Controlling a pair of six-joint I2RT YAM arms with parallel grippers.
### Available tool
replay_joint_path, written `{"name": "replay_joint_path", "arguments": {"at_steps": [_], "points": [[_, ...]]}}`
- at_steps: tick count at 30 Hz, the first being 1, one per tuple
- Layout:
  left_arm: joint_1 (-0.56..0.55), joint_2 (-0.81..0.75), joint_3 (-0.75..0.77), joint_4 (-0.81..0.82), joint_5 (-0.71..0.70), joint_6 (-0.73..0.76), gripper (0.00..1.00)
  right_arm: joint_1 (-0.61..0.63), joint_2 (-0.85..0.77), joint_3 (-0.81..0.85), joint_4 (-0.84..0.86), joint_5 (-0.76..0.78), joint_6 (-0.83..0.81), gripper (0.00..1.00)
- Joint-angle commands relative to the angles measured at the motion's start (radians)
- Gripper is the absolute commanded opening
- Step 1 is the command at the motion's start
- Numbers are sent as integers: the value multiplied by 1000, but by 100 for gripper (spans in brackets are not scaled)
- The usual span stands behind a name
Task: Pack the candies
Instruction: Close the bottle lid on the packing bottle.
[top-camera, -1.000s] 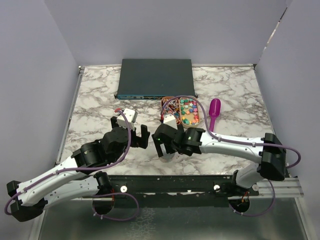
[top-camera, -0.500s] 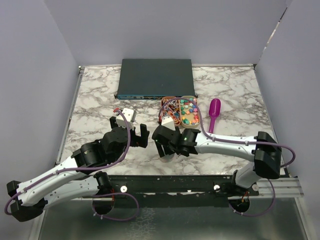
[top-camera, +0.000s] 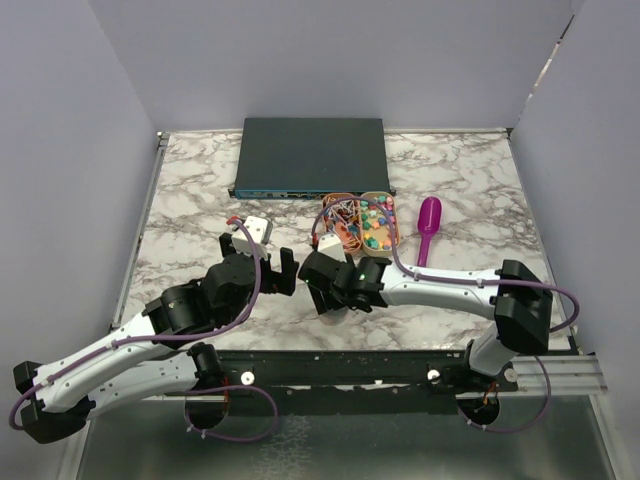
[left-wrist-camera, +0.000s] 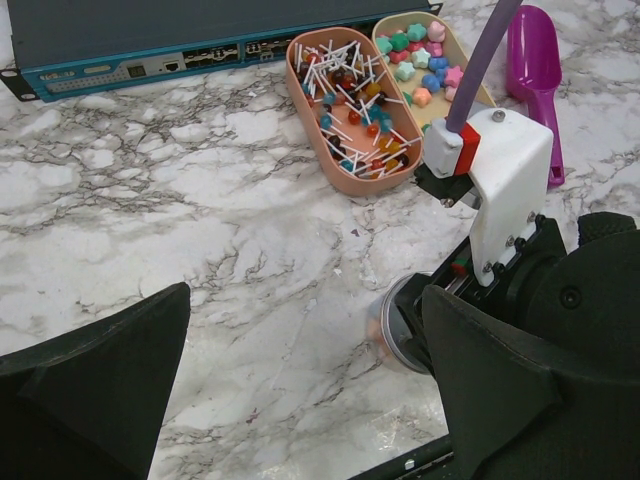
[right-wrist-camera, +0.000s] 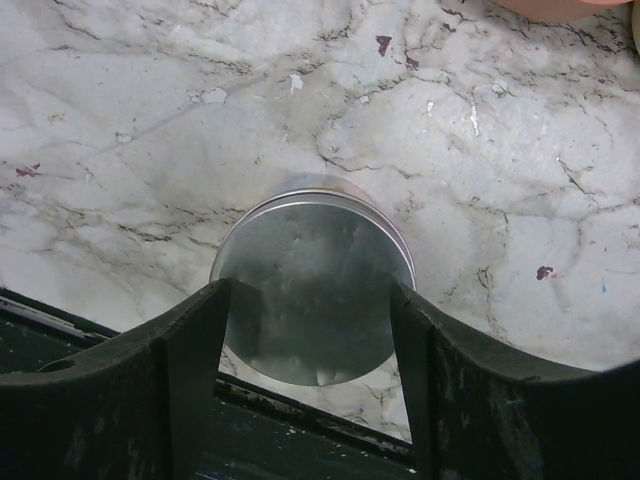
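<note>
Metal tin (right-wrist-camera: 312, 270) by the table's near edge is clasped by the right jaws — presumably to be readied for filling — while the left jaws are spread wide and the candies (left-wrist-camera: 418, 62) are heaped in a tan tray (left-wrist-camera: 470, 78) midway to the far edge.
</note>
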Motion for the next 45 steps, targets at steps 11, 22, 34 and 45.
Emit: {"name": "replay_joint_path", "arguments": {"at_steps": [11, 22, 34, 45], "points": [[6, -15, 1, 5, -8, -2, 99, 4, 58, -56, 17, -4, 16, 68], [6, -15, 1, 5, -5, 0, 99, 4, 45, -109, 32, -47, 44, 68], [5, 1, -1, 10, 6, -33, 99, 3, -96, 12, -18, 44, -10, 74], [2, 51, -111, 88, 159, -165, 99, 2, -310, -98, -51, 166, -19, 92]]}}
